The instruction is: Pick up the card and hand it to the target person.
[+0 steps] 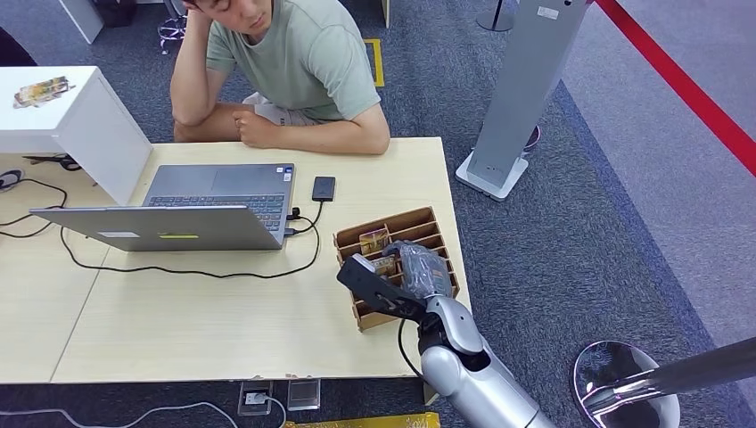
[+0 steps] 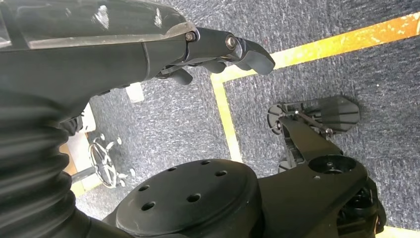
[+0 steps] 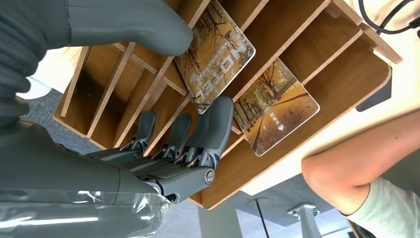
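Clearly the right hand (image 3: 163, 99) is closing thumb and fingers (image 3: 218, 124) on the nearer card (image 3: 215, 54) standing in the wooden organiser (image 1: 437, 227), and should pinch firmly, then lift straight out of its slot, clear of the second card (image 3: 277, 106).

Right hand (image 1: 419, 270) over wooden slotted rack (image 1: 434, 223), card (image 1: 373, 240) standing in it, person (image 1: 303, 62) seated behind table (image 1: 223, 312)
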